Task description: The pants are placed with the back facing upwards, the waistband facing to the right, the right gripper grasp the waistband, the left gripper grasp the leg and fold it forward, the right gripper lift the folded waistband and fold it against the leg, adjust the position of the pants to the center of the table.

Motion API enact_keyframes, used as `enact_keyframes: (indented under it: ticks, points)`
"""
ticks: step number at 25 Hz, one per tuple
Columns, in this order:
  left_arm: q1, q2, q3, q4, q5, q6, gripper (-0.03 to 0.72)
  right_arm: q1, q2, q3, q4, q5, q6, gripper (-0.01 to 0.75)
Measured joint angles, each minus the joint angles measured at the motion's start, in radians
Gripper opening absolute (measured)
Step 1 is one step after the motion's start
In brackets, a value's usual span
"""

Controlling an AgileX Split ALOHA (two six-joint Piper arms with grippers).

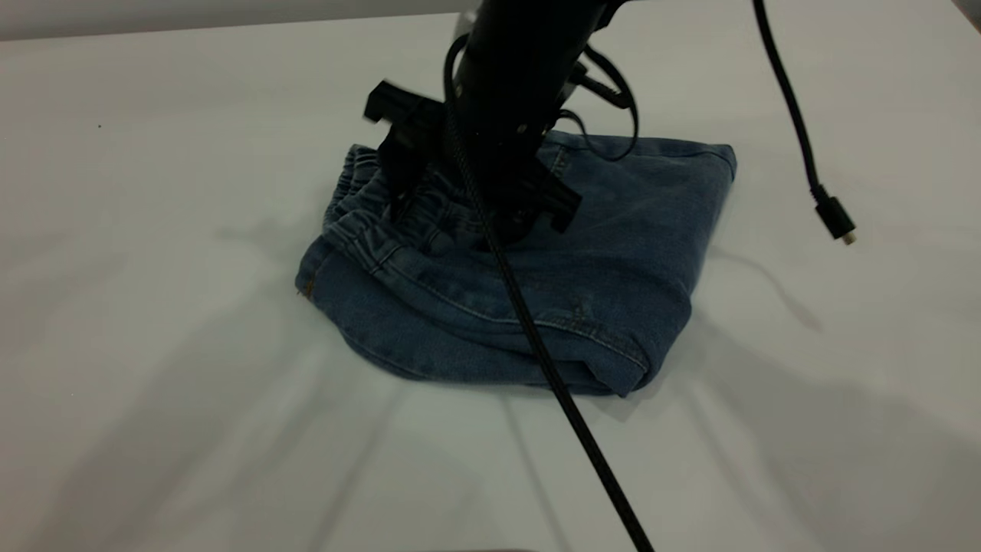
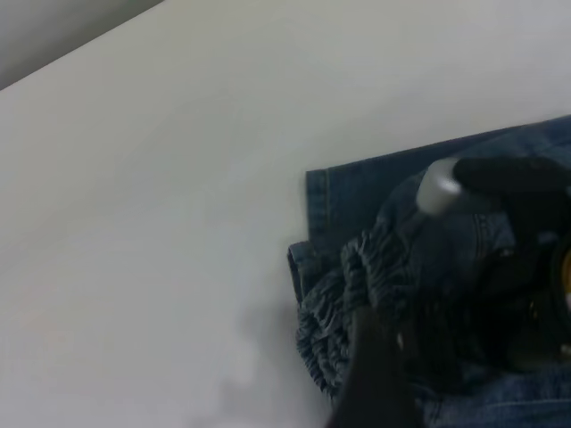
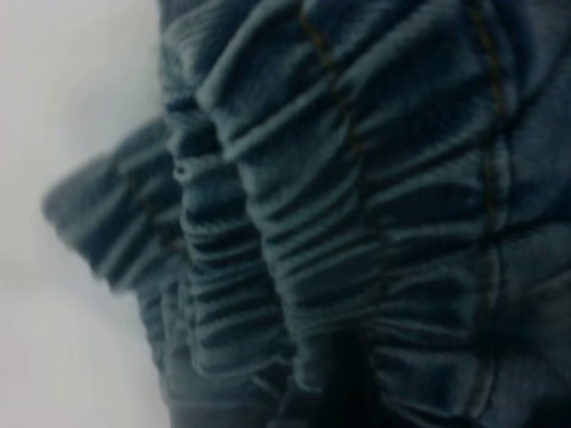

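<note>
The pants lie folded into a compact blue denim bundle on the table. The ruched waistband sits on top at the bundle's left end and fills the right wrist view. My right gripper reaches down from the back onto the waistband. It is open, one finger on the gathered band and the other on the denim beside it. The left wrist view shows this gripper, with its whitish cylinder, over the bunched waistband. My left gripper is only a dark blur in its own view.
A thick black cable runs from the right arm across the pants to the front edge. A thin cable with a plug hangs at the right. Bare tabletop surrounds the bundle on all sides.
</note>
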Motion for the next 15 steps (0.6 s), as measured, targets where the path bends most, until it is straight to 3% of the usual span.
enact_keyframes:
  ticks: [9,15]
  points:
    - [0.0,0.0,0.0,0.0,0.001,0.011,0.482,0.069,0.005,-0.008,-0.09,0.113,-0.275,0.468]
    - [0.0,0.0,0.0,0.0,0.001,0.013,0.482,0.103,0.005,-0.012,-0.189,0.184,-0.352,0.467]
